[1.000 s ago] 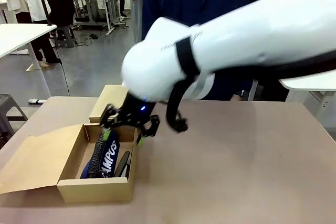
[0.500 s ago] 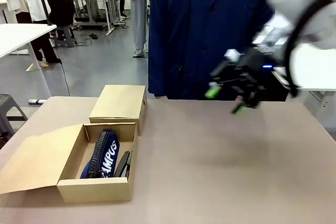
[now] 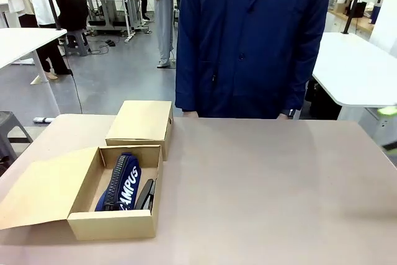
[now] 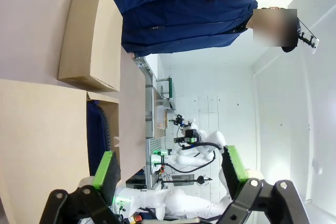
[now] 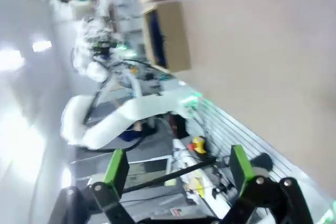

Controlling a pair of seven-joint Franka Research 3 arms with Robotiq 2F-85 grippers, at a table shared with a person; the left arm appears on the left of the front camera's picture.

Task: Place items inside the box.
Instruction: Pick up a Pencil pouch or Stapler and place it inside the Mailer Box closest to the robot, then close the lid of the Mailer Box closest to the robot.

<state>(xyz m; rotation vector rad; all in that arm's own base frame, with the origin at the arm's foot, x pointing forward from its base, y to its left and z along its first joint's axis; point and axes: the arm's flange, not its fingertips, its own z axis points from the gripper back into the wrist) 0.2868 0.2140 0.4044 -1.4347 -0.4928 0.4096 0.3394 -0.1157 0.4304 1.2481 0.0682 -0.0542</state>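
Cardboard box [image 3: 93, 181] sits open on the table [image 3: 267, 184], holding a navy pouch [image 3: 121, 181] and a stapler [image 3: 146, 195]. Left end effector [image 4: 170, 169] and right end effector [image 5: 176, 166] both gape, gripping nothing.

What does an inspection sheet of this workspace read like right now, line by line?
Surface: brown table, bare across its right half.
Job's things: open cardboard box at the left, holding a navy pouch with white lettering and a black stapler beside it.
Clutter: closed cardboard box just behind the open one.
Grippers: left gripper open, nothing between its fingers; right gripper open, nothing between its fingers.
Cables: nothing seen on the table.
Surroundings: person in a dark blue coat standing at the far edge; white tables to both sides.
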